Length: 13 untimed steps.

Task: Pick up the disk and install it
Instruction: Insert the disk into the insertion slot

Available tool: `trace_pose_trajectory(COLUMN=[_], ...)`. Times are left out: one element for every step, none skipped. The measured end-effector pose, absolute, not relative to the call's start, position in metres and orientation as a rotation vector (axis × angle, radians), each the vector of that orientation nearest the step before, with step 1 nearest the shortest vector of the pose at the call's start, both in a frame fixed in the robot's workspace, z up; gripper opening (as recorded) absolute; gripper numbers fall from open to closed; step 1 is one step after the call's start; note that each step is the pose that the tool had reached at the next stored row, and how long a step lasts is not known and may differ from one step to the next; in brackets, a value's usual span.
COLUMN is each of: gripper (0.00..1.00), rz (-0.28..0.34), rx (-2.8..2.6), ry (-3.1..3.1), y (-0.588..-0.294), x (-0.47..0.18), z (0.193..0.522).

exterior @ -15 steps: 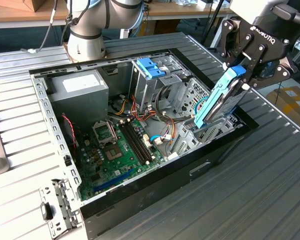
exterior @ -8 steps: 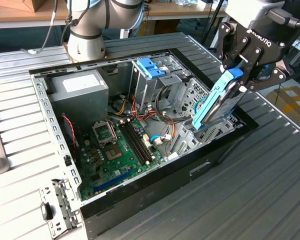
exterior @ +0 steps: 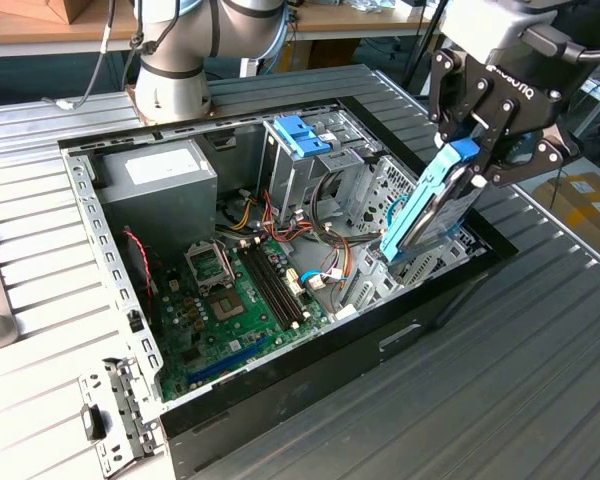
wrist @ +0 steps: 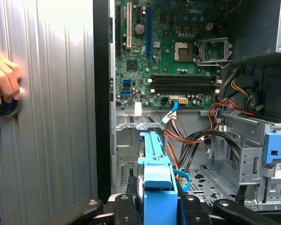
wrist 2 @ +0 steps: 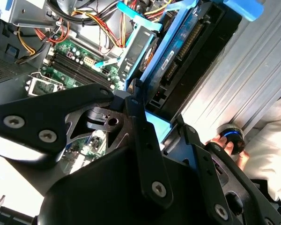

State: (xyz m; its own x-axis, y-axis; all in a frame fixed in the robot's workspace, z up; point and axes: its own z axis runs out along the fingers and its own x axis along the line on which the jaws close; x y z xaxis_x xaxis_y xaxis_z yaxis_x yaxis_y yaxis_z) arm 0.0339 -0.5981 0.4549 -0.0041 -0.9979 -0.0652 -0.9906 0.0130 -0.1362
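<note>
The disk point(exterior: 425, 205), a silver-grey drive in bright blue rails, hangs tilted over the open computer case point(exterior: 280, 375) at the exterior view's right. Its lower end dips toward the metal bay point(exterior: 375, 285) at the case's near right corner. My black gripper point(exterior: 472, 165) is shut on the disk's upper end. In the first wrist view the disk's blue rail point(wrist: 154, 173) runs straight out from between the fingers point(wrist: 124, 206), over the slotted bay point(wrist: 129, 140). The second wrist view shows the disk point(wrist 2: 178, 51) edge-on beyond the gripper's black linkages.
Inside the case lie the green motherboard point(exterior: 230, 300), a grey power-supply box point(exterior: 160, 185), orange and black cables point(wrist: 196, 136), and a drive cage with a blue clip point(exterior: 302, 135). A person's hand point(wrist: 2, 79) rests on a black knob point(wrist: 9, 108) on the ribbed metal table point(exterior: 520, 380).
</note>
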Motion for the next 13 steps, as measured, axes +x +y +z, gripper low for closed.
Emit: trace_pose_trajectory(gripper=[0.37, 0.37, 0.37, 0.37, 0.37, 0.37, 0.37, 0.37, 0.37, 0.37, 0.37, 0.37, 0.37], rz=[-0.077, -0.077, -0.077, -0.077, -0.077, -0.077, -0.078, -0.081, -0.085, -0.087, -0.088, -0.088, -0.088], rx=[-2.111, -2.111, -2.111, -2.111, -2.111, -2.111, -2.112, -2.113, -2.115, -2.116, -2.116, -2.116, -2.117], ry=[2.129, 2.129, 2.129, 2.129, 2.129, 2.129, 2.13, 2.131, 2.132, 2.133, 2.133, 2.133, 2.133], y=[-0.598, -0.597, -0.595, -0.594, -0.592, -0.589, -0.586, -0.582, -0.578, -0.575, -0.573, -0.571, -0.57], x=[0.034, 0.034, 0.034, 0.034, 0.034, 0.034, 0.034, 0.034, 0.034, 0.034, 0.034, 0.034, 0.034], z=[0.455, 0.455, 0.455, 0.455, 0.455, 0.455, 0.455, 0.455, 0.455, 0.455, 0.455, 0.455, 0.455])
